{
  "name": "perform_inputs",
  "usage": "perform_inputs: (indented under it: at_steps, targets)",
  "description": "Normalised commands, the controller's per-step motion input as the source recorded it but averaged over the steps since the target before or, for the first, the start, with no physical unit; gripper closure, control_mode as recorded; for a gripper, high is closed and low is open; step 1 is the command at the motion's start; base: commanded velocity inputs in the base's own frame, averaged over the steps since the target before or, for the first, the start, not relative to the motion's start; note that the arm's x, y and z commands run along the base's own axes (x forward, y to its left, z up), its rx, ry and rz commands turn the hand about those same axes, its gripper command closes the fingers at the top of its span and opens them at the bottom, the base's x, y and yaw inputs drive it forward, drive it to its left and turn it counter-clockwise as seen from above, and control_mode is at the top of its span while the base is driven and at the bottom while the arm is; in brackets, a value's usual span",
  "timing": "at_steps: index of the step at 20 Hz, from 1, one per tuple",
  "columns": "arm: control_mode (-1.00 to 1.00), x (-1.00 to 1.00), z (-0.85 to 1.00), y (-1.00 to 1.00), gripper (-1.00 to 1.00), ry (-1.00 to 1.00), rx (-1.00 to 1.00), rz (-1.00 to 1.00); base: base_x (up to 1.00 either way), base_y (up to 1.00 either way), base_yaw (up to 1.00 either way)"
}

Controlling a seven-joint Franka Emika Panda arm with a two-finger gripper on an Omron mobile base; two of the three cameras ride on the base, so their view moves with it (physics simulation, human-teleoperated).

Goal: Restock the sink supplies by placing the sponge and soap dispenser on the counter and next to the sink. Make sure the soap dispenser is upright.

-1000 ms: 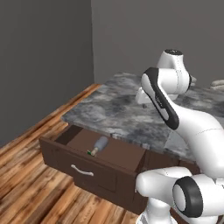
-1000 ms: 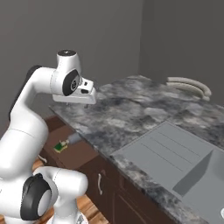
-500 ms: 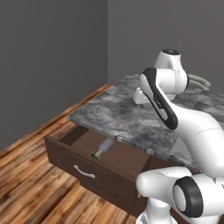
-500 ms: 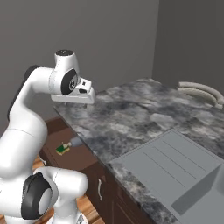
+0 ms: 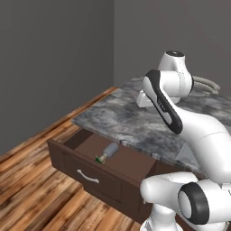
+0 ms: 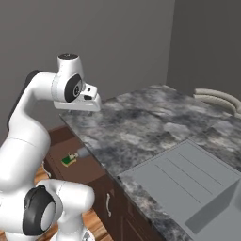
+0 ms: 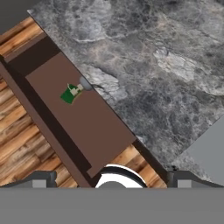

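Gripper [image 7: 112,177] spread wide and empty, fingertips far apart at the bottom of the hand view. Hung high over the near edge of the counter [image 7: 166,70], looking down on the open drawer [image 7: 83,122] below. In the right base view, poised above the counter's left end, well clear of everything.

Lay in the drawer: one sponge [image 7: 68,94], green face up, and one soap dispenser [image 7: 83,84], tipped on its side with the nozzle touching or just beside the sponge. Same pair seen in the left base view, dispenser [image 5: 108,151] lying flat, sponge [image 5: 98,159] at its nozzle end. Both well apart from the gripper.

One sink [image 6: 188,179], sunk in the counter toward the right, with nothing beside it.

Judged barely begun: nothing picked up, nothing placed. Left to do: fetch both from the drawer, set each next to the sink, stand the dispenser upright.
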Motion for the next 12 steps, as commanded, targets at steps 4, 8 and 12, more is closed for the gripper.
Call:
perform_inputs:
  at_steps: [4,8,12]
  targets:
    - [1.00,0.00,0.00,0.00,-1.00,0.00,0.00,0.00,0.06,-0.01,0.00]
    - [1.00,0.00,0.00,0.00,-1.00,0.00,0.00,0.00,0.14,-0.26,0.06]
    - [1.00,0.00,0.00,0.00,-1.00,0.00,0.00,0.00,0.02,-0.08,0.02]
